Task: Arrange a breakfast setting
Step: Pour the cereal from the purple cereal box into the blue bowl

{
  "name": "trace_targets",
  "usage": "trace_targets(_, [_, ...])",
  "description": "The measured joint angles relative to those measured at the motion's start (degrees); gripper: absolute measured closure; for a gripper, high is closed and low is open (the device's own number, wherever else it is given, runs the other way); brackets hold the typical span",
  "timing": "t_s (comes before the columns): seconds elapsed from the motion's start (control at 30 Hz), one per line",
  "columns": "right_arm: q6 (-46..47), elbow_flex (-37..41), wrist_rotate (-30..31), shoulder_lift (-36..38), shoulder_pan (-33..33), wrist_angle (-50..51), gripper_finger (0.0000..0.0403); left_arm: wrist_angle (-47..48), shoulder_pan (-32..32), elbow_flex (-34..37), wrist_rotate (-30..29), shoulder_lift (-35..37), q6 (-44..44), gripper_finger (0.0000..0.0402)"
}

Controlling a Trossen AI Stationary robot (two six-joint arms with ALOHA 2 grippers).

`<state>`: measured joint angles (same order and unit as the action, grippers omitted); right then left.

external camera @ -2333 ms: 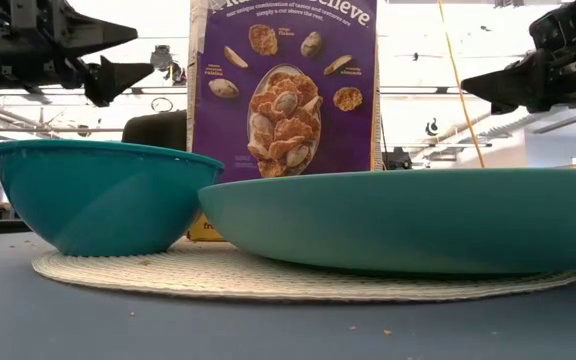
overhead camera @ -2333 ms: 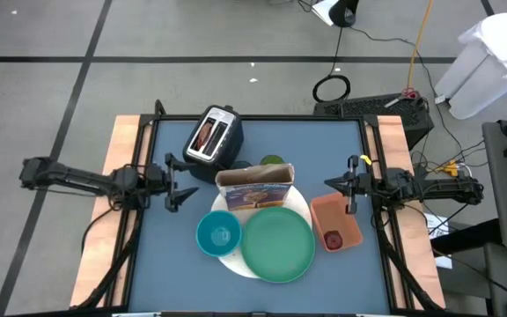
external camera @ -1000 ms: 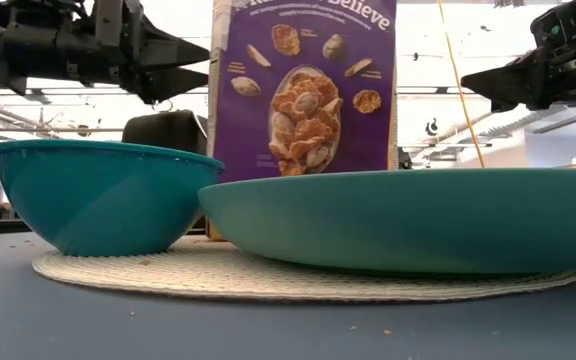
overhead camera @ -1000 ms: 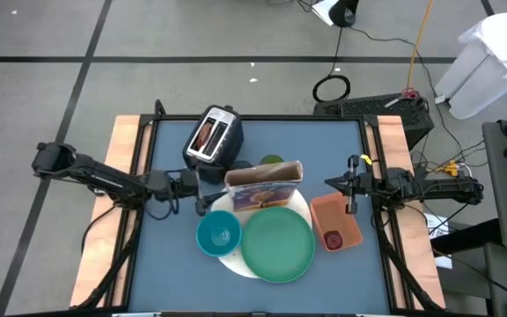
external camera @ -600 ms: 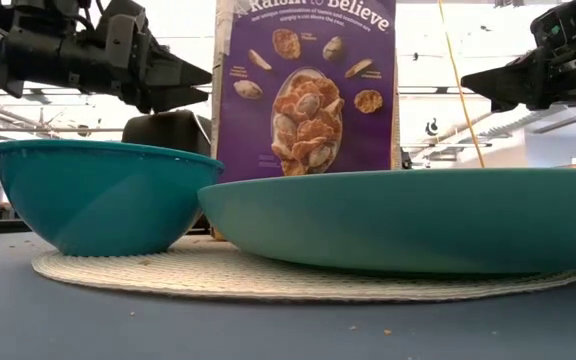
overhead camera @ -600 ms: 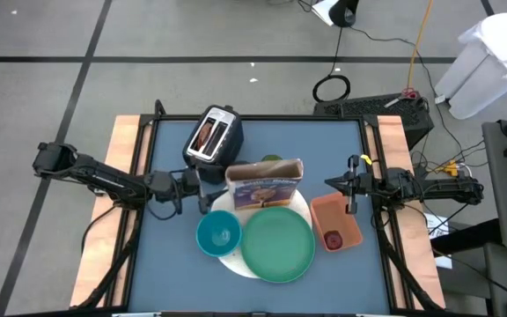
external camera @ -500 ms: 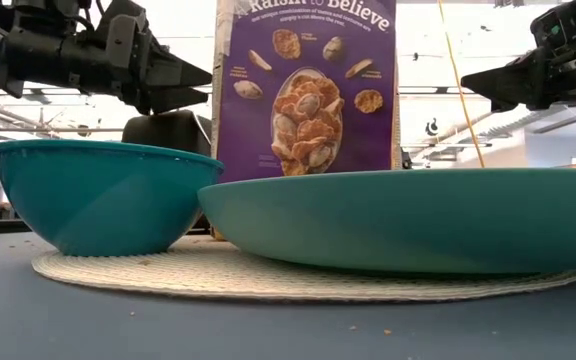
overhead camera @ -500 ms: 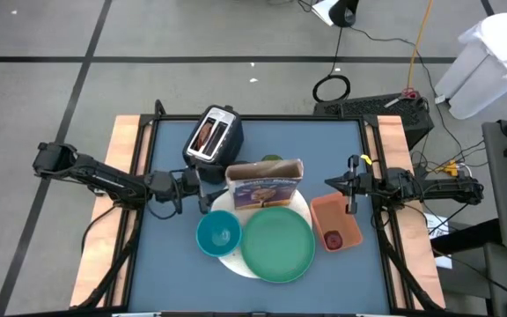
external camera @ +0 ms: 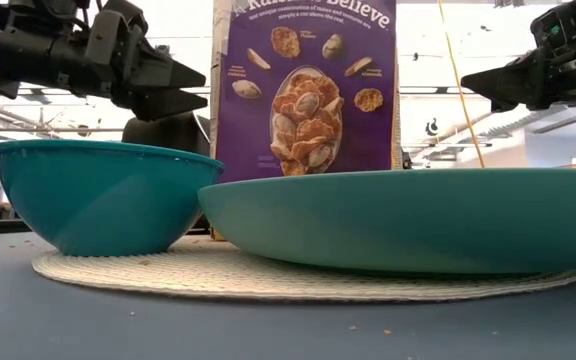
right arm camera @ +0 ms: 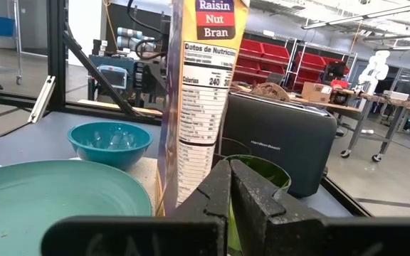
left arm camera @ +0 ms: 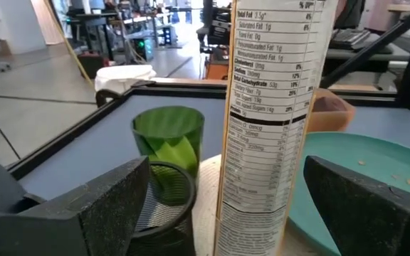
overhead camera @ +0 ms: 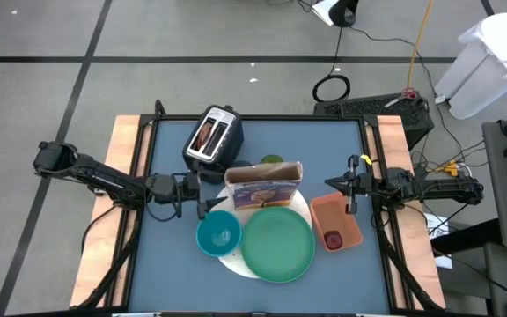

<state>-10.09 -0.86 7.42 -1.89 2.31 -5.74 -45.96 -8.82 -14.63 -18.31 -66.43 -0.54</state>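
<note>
A purple cereal box [overhead camera: 262, 183] stands on the white round plate [overhead camera: 230, 256], behind the large green plate [overhead camera: 277, 244] and the small teal bowl [overhead camera: 217, 234]. My left gripper [overhead camera: 205, 195] is open at the box's left narrow side [left arm camera: 262, 128]. One finger is on each side of it, with gaps showing. The yellow-green cup [left arm camera: 168, 139] and the black cup [left arm camera: 164, 192] stand behind the box. The small red fruit [overhead camera: 332, 239] lies in the orange tray [overhead camera: 334, 220]. My right gripper [overhead camera: 333, 183] is shut and raised by the tray. The spoon is out of view.
The silver-black toaster [overhead camera: 211, 136] stands at the far left, just left of the cups. The tray sits right of the green plate. Bare blue tabletop [overhead camera: 165, 264] lies along the near edge and at the far right.
My left gripper has gone toward the table's right edge, up to the cereal box's left narrow side, and it is still open. The box has shifted a little toward the right and now stands squarer to the table. My right gripper has kept still.
</note>
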Motion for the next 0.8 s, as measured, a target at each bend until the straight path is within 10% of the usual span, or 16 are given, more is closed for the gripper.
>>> trace_targets(0.8, [0.0,0.0,0.0,0.0,0.0,0.0,0.0394,-1.8,-0.8,-6.9,2.4,-6.8,-1.0,0.0023])
